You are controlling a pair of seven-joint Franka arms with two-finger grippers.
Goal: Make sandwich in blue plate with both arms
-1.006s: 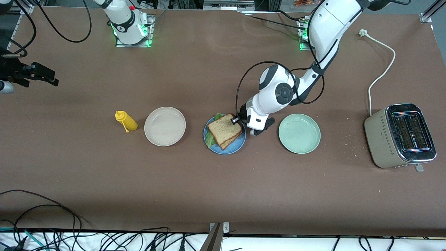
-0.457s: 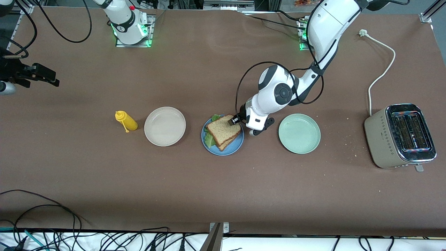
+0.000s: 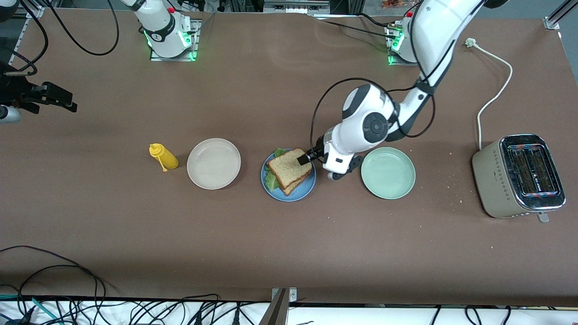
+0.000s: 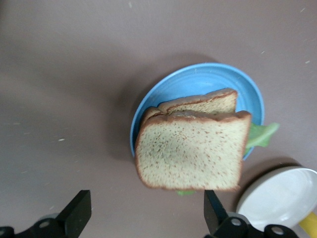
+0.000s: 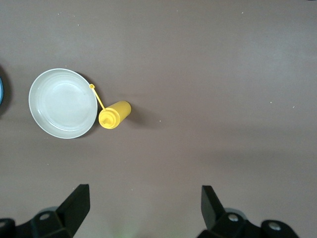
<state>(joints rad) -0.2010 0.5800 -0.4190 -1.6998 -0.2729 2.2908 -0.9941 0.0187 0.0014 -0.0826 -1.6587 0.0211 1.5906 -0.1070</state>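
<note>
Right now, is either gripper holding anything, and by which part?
Nothing is held. The left gripper is open beside the sandwich on the blue plate; the right gripper waits open over bare table.

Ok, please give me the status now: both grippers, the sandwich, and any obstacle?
Left gripper open, over the blue plate's edge. Right gripper open, waiting over bare table. Sandwich assembled on blue plate, top slice skewed. Nothing in the way.

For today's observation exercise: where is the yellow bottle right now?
In the front view, the yellow bottle lies on the table beside the beige plate, toward the right arm's end.
</note>
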